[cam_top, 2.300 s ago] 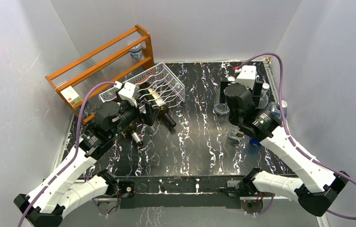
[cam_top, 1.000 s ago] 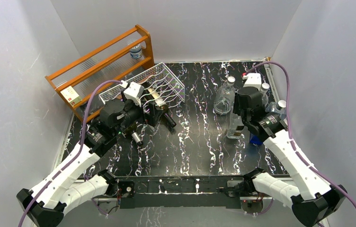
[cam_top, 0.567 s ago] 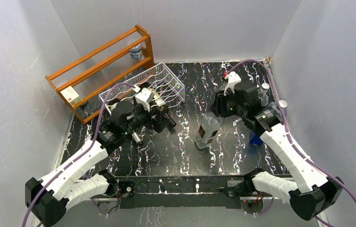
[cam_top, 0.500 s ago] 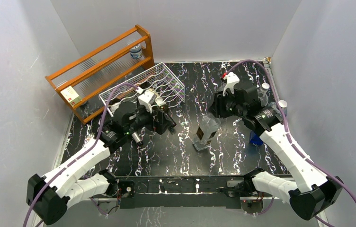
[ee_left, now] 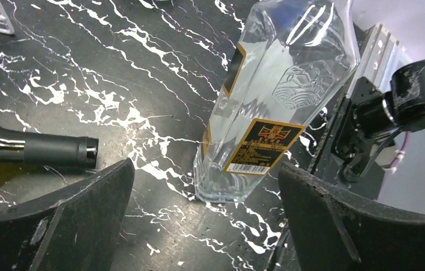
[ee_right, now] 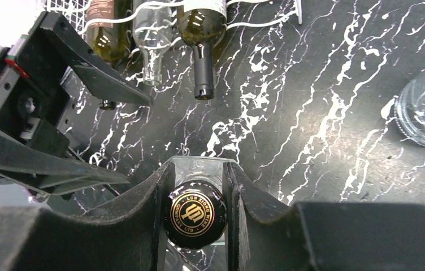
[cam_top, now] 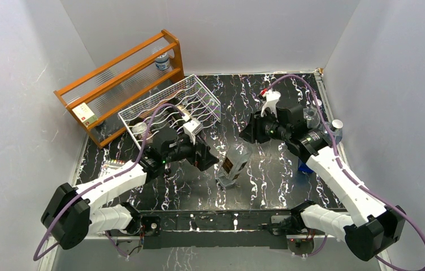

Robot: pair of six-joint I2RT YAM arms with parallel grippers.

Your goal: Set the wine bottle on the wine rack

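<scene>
The wine bottle (cam_top: 231,165), clear and square with a black-and-gold label, hangs tilted over the middle of the table, base toward the near left. My right gripper (cam_top: 246,141) is shut on its neck, and the black gold-printed cap (ee_right: 194,213) sits between the fingers (ee_right: 159,186). My left gripper (cam_top: 208,160) is open just left of the bottle's base. In the left wrist view the bottle (ee_left: 278,96) stands ahead of the wide jaws, its base at or just above the tabletop. The white wire wine rack (cam_top: 199,92) stands at the back left.
Three bottles (ee_right: 200,22) lie in the rack, necks pointing out; a dark neck (ee_left: 46,149) lies left of my left gripper. An orange wooden shelf (cam_top: 120,73) stands behind the rack. Clear bottles (cam_top: 334,127) and a blue object (cam_top: 305,166) crowd the right side.
My right arm gripped the bottle on the right and carried it toward the centre, tilting it. My left arm swung away from the rack toward the bottle's base, jaws open.
</scene>
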